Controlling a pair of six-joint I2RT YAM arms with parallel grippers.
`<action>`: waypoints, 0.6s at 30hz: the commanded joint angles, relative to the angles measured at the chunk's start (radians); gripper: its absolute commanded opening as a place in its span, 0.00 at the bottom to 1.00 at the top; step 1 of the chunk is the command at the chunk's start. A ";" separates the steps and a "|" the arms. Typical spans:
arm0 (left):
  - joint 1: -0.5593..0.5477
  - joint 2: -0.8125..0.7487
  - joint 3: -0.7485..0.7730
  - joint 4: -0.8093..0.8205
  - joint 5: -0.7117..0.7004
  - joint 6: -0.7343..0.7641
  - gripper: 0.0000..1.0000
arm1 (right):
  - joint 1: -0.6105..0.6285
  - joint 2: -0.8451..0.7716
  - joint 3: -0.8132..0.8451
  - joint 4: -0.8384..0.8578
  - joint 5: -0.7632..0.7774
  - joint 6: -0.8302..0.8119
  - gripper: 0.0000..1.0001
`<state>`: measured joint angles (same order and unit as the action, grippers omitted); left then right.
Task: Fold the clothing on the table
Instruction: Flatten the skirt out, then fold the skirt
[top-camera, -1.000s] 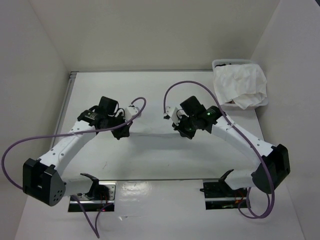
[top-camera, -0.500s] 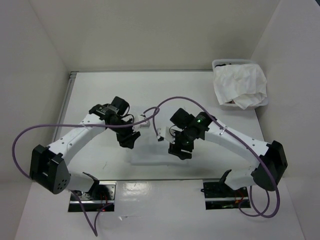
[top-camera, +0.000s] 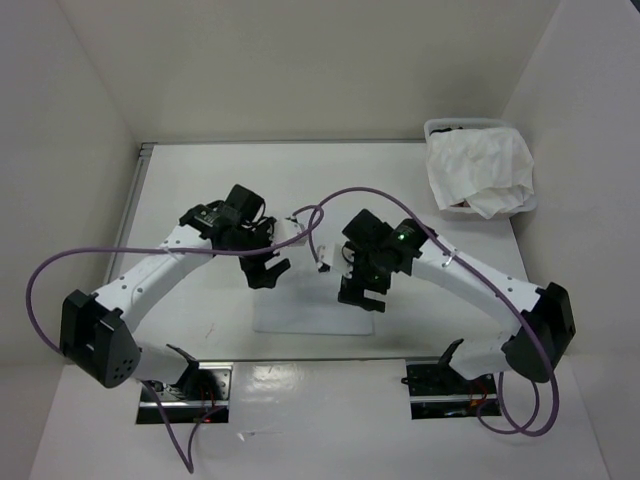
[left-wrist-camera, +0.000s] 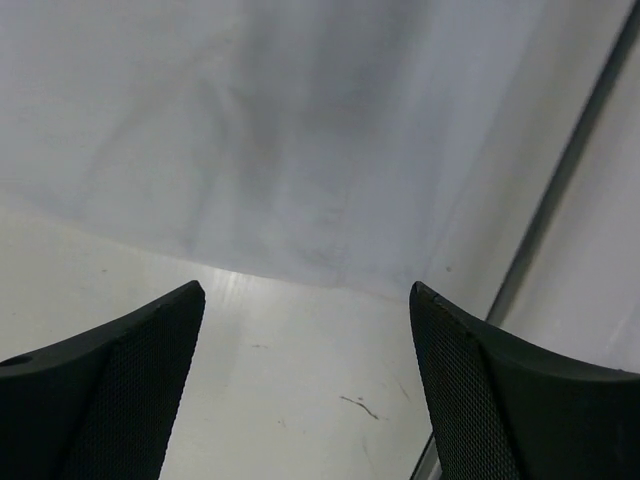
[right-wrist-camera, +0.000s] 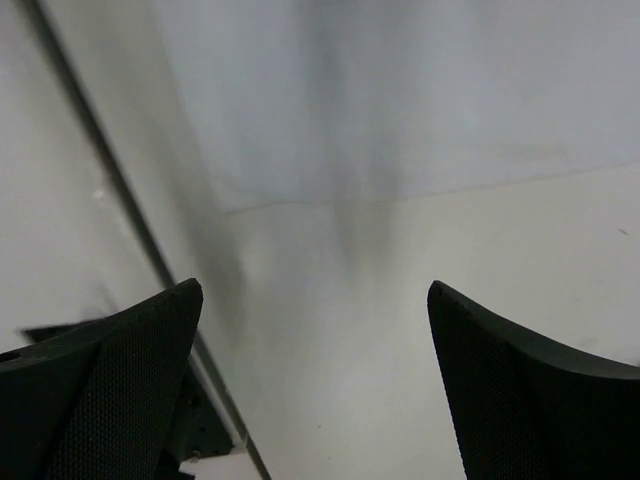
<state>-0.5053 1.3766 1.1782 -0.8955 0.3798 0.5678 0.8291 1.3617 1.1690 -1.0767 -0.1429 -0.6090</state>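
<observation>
top view is bright and even, white on white, with a glossy glare on the table (top-camera: 300, 385) well behind both sets of jaws. at the left gripper (left-wrist-camera: 305, 290) it's dim and grey: soft shadow band ahead of the spread jaws, pale sheen between them. the right gripper (right-wrist-camera: 315, 285) view is smeared, with a dark streak ahead and both fingers (right-wrist-camera: 100, 390) sharp black.

My left tool (top-camera: 265, 272) and my right tool (top-camera: 358, 295) are black, and their pads (left-wrist-camera: 120, 400) carry a fine dotted mesh pattern. My arms (top-camera: 150, 270) are white with black joints and trail purple cables (top-camera: 29, 292). A green light (top-camera: 399, 238) glows on the right one. The worktop (top-camera: 200, 180) is plain white with a grey rail (top-camera: 135, 200). The clothing (top-camera: 310, 315) is plain white, as is the cloth (top-camera: 480, 170) in the pale bin (top-camera: 437, 128).
</observation>
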 joint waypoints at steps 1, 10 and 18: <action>0.028 -0.007 0.006 0.187 -0.094 -0.109 0.90 | -0.114 -0.038 0.043 0.173 0.097 0.025 0.97; 0.145 0.326 0.131 0.242 -0.153 -0.341 0.90 | -0.386 0.175 0.126 0.368 0.111 0.150 0.97; 0.202 0.453 0.261 0.314 -0.136 -0.509 0.91 | -0.464 0.355 0.253 0.446 0.091 0.252 0.97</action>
<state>-0.3145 1.8225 1.3727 -0.6395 0.2375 0.1493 0.3908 1.6909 1.3514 -0.7200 -0.0422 -0.4179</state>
